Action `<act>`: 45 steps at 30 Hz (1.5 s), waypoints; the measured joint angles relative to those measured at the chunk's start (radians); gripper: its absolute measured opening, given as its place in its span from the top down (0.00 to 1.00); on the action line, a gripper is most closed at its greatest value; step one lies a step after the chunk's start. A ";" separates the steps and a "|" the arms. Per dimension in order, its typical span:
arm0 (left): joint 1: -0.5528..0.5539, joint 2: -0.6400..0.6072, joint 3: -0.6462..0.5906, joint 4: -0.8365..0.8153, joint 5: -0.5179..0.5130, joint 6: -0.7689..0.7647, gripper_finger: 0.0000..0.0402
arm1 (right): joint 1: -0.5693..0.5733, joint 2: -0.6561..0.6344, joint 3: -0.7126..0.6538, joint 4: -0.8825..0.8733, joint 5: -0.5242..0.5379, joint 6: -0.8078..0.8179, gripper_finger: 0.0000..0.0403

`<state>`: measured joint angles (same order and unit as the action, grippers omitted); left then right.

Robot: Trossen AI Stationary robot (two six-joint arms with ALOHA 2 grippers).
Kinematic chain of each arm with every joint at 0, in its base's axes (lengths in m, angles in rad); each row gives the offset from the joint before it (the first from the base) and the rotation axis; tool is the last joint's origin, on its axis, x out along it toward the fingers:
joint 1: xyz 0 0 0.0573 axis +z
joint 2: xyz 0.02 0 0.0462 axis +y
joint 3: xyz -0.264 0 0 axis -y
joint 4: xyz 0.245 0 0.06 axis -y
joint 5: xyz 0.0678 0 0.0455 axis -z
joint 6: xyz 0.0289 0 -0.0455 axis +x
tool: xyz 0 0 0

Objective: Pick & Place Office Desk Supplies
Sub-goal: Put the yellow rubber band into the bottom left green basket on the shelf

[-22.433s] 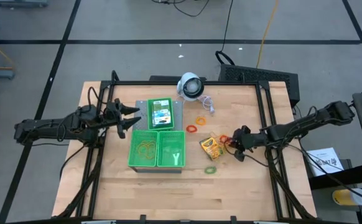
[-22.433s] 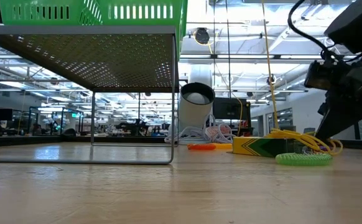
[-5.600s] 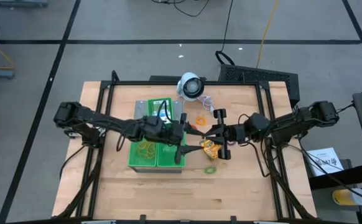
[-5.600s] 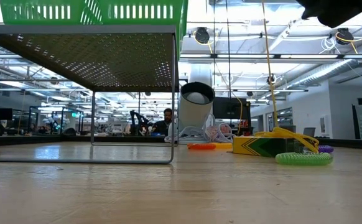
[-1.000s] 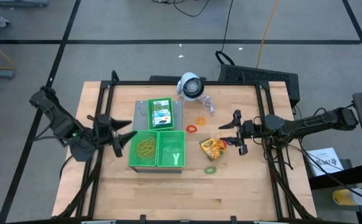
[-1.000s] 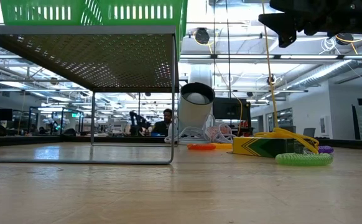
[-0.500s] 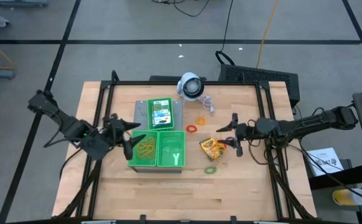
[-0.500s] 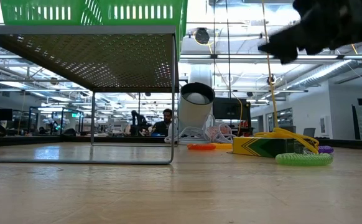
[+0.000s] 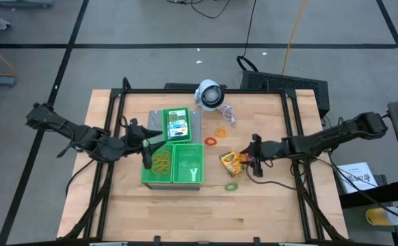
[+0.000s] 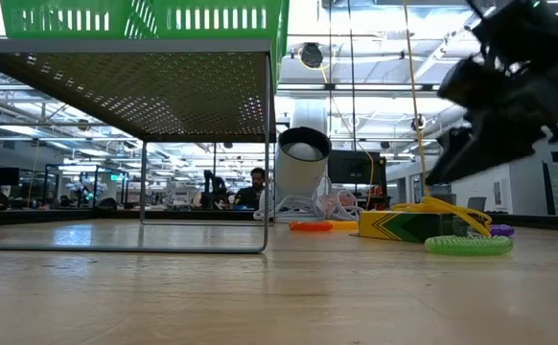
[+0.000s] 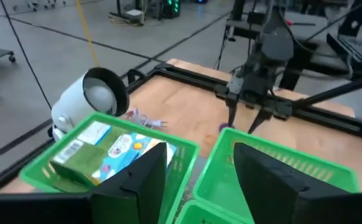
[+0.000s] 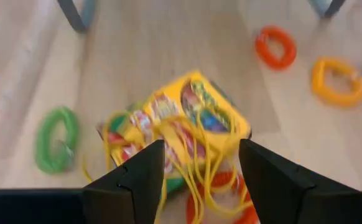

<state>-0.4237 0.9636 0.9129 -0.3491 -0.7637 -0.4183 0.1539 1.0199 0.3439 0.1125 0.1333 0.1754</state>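
- The right pincer (image 9: 254, 158) hangs just right of the crayon box (image 9: 232, 161) on the desk (image 9: 267, 198), fingers apart and empty, straddling the tangle of yellow bands (image 12: 196, 158) over it.
- To grip cleanly, I'd drop lower and centre on the box's narrow sides, clear of loose loops.
- The green loop (image 9: 232, 186) lies nearer; orange loops (image 9: 220, 132) farther.
- The left pincer (image 9: 146, 143) waits parted over the green tray (image 9: 185, 182).
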 joint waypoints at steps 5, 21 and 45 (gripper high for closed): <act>0.026 -0.074 -0.161 0.183 0.056 0.016 0.55 | -0.001 0.083 0.000 0.003 -0.002 0.022 0.54; 0.097 -0.183 -0.217 0.237 0.058 0.096 0.56 | -0.002 0.152 0.000 0.044 -0.004 0.082 0.79; 0.098 -0.170 -0.217 0.233 0.110 0.096 0.56 | -0.004 0.151 0.000 0.045 -0.003 0.157 0.69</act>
<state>-0.3256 0.7937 0.6960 -0.1162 -0.6539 -0.3225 0.1501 1.1713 0.3443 0.1574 0.1299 0.3328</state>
